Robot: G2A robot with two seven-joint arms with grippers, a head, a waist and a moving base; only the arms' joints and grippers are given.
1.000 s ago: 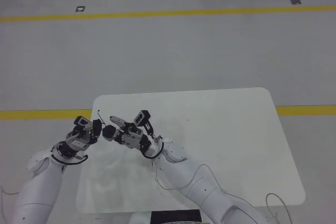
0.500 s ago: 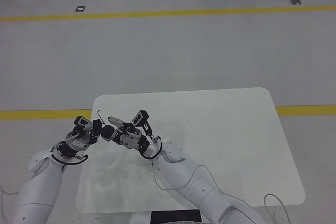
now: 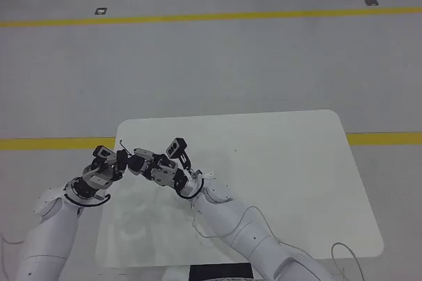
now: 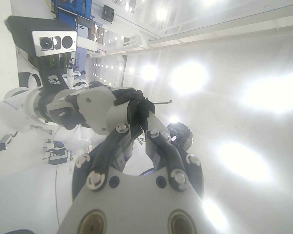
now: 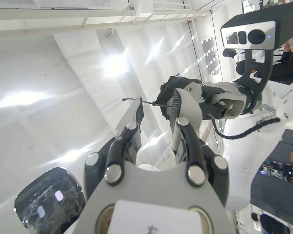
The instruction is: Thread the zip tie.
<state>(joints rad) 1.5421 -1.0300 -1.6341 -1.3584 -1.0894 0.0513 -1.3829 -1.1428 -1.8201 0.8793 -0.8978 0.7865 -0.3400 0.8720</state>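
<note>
zip tie [image 5: 147, 102]: thin black strip held in the air btw the two grippers, above the table's far-left part; free tip pokes past one R finger
L gripper [image 4: 139, 114]: jaws pressed together, pinching the zip tie a short way back from the tip, prob. to keep it stiff & level for feeding
R gripper [image 5: 157, 107]: jaws spread, straddling the strip, nose to nose w/ L gripper; looks set to take the tip, not gripping yet
why mid-air: I judge both ends need free room to line up
head/slot: can't make out
table [image 3: 288, 183]: white, rounded corners
floor [image 3: 218, 70]: pale grey w/ yellow lines [image 3: 394, 138]
room: wrist views look up at white beams & bright ceiling lights [image 4: 188, 74]
</note>
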